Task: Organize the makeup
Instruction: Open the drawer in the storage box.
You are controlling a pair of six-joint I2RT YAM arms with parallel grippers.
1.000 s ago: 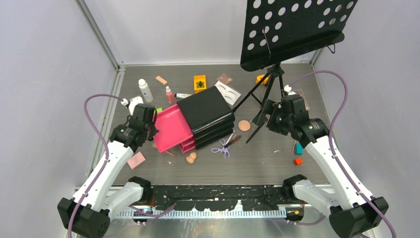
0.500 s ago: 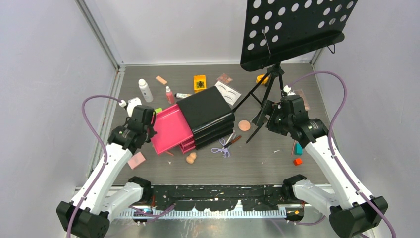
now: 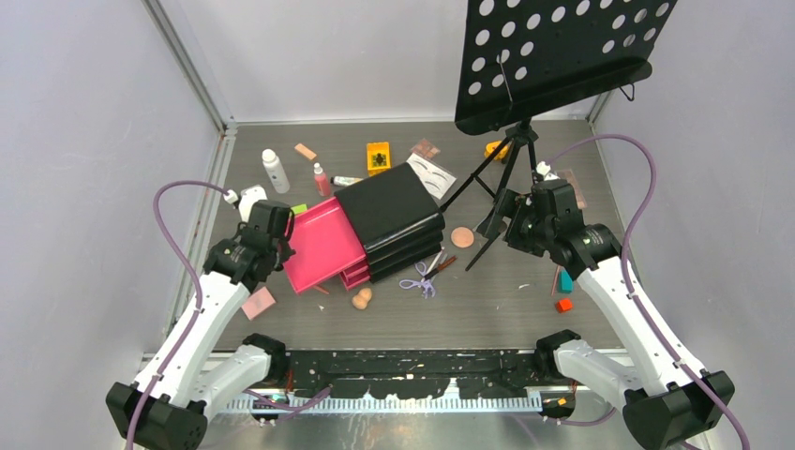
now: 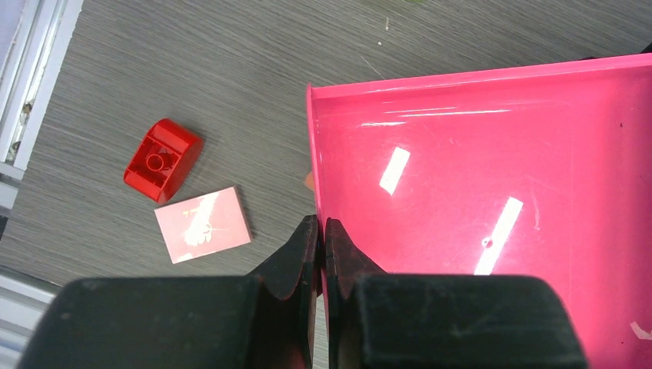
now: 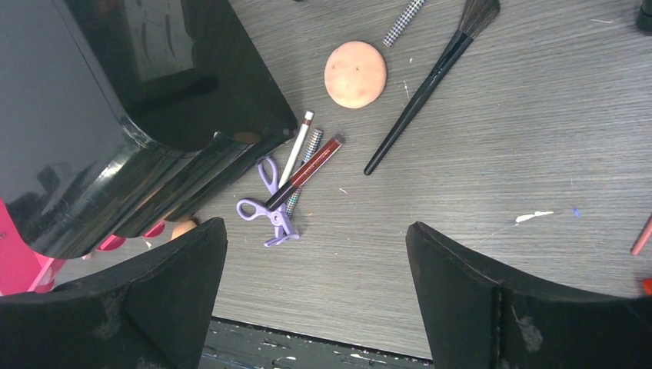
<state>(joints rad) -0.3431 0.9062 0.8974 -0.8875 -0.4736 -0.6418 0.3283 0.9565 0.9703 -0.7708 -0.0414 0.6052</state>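
Grey wood-grain counter [image 3: 487, 309] is occupied by a glossy pink plastic drawer [image 4: 477, 192], its rim pinched by the left tool [image 4: 321, 231]; the right tool [image 5: 315, 231] is spread above a lilac plastic eyelash curler.

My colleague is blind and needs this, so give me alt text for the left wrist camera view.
The left gripper is shut on the thin wall of a pink drawer that fills the right of the view. Left of it, a red block and a pale pink card lie close together on the grey table.
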